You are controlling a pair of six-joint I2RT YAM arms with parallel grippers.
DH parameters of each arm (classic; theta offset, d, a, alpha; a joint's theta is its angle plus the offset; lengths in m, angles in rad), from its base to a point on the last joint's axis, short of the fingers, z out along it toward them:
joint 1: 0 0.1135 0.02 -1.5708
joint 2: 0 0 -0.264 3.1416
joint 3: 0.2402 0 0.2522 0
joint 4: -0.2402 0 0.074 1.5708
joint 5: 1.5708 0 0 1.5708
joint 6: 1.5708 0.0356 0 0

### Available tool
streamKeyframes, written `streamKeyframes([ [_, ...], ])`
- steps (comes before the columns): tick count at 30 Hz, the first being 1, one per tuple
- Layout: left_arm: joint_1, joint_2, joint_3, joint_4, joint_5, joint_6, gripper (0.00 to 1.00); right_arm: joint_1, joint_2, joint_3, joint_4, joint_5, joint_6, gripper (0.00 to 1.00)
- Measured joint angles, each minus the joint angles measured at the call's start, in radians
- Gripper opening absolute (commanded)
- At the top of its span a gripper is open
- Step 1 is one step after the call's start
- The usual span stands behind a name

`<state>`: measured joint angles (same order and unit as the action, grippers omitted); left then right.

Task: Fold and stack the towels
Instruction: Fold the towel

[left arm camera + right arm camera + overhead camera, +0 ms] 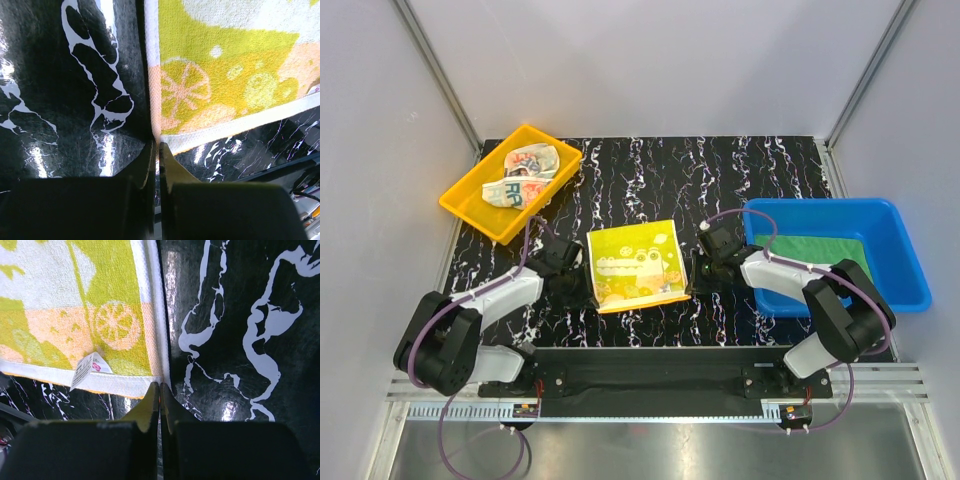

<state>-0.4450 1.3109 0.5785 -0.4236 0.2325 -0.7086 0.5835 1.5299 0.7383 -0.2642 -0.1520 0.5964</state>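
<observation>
While yellow terry towel [635, 265] lies flat: left tool [155, 145] clenched at hem; right tool [160, 386] likewise

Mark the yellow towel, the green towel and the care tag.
yellow towel [635, 265], top view, centre of the cloth.
green towel [820, 250], top view, exposed middle.
care tag [87, 370], right wrist view, middle of tag.
</observation>
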Motion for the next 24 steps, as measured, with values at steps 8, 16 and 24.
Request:
streamKeyframes([
  [8, 0.0, -0.024, 0.067, -0.081, -0.006, 0.002, 0.0, 0.0, -0.005, 0.024, -0.044, 0.007, 0.001, 0.0],
  [16, -0.021, -0.134, 0.14, -0.095, -0.008, -0.011, 0.0, 0.0, -0.127, 0.072, -0.121, 0.044, -0.016, 0.0],
  [24, -0.085, -0.037, -0.009, 0.01, -0.008, -0.043, 0.0, 0.0, -0.07, -0.053, -0.051, 0.06, -0.012, 0.0],
])
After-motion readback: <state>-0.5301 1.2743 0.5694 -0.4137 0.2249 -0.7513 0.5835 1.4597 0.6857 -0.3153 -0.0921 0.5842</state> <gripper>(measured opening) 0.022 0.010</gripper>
